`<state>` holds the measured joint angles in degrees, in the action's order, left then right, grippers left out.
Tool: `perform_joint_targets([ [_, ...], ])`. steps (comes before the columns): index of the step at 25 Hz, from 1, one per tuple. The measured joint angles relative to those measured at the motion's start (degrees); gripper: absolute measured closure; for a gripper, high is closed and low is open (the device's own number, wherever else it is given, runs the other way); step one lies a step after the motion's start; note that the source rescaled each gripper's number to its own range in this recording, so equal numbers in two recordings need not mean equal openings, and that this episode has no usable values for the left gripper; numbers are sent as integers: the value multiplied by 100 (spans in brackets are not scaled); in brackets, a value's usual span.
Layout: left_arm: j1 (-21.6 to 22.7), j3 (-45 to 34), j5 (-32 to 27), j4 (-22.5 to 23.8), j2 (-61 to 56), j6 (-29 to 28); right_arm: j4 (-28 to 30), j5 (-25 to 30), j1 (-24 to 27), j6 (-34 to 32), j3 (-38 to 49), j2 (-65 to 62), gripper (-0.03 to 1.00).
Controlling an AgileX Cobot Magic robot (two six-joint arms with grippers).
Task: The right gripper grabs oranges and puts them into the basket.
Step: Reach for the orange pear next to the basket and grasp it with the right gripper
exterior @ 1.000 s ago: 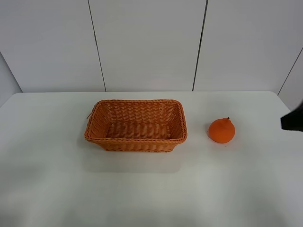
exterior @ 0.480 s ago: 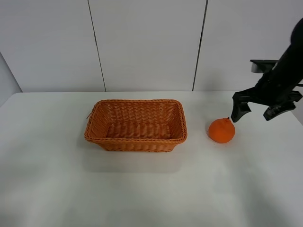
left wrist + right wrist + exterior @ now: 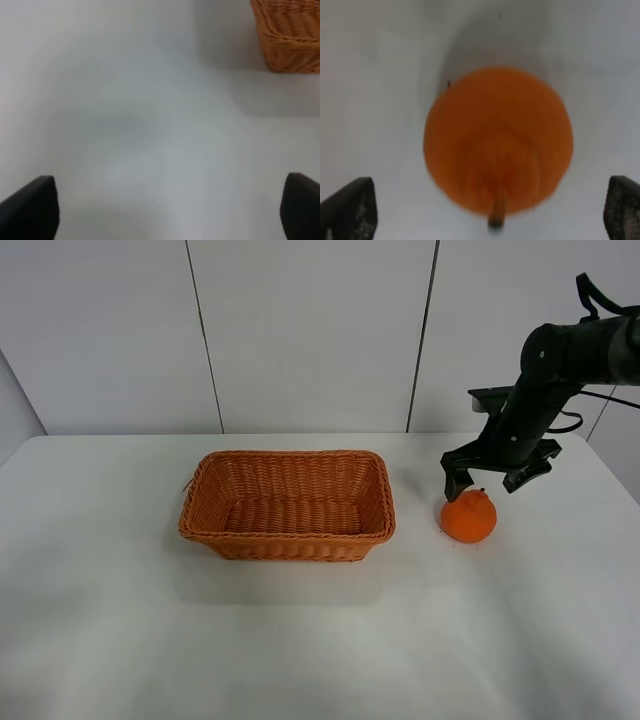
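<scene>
- Since half a second ago the right hand (image 3: 480, 487) has come inward from the right side and also lower, and now it hangs just over the orange (image 3: 468, 517). One second ago only a dark piece of the arm showed at the edge of the high view.
- Its two fingers stand wide apart and grip nothing, with one fingertip on each side of the top of the fruit. From the high camera the fingertip nearer to the basket looks very close to the peel, but I cannot tell if it touches.
- The orange has not moved. It sits on the white worktop (image 3: 300, 640), to the right of the basket (image 3: 290, 537), near it but not touching, with its knob and dark stem pointing up.
- The basket also stays where it was, upright, around the middle of the worktop. Its woven floor is visible from wall to wall.
- From the right wrist camera the orange is a little blurred and lies between the two fingertips, with the stem turned toward the camera.
- The left hand (image 3: 165, 210) has its fingers spread wide over bare worktop, and one corner of the basket shows in its view.
</scene>
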<state>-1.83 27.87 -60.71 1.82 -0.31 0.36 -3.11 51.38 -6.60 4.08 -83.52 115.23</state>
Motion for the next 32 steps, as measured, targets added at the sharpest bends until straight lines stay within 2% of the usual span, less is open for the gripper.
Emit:
perform_joint_targets([
  [4,0,0,0,0,0,0,14,-414,0,0,-6,290,-3],
  [11,0,0,0,0,0,0,42,-721,0,0,-6,593,-3],
  [21,0,0,0,0,0,0,17,-733,0,0,-11,730,-3],
  [23,0,0,0,0,0,0,-49,-687,0,0,-11,734,1],
  [24,0,0,0,0,0,0,-57,-671,0,0,-11,734,6],
  [26,0,0,0,0,0,0,-62,-608,0,0,-11,736,24],
  [29,0,0,0,0,0,0,-51,-554,0,0,-11,736,60],
  [31,0,0,0,0,0,0,-10,-531,0,0,-35,736,89],
  [32,0,0,0,0,0,0,11,-531,0,0,-47,729,97],
])
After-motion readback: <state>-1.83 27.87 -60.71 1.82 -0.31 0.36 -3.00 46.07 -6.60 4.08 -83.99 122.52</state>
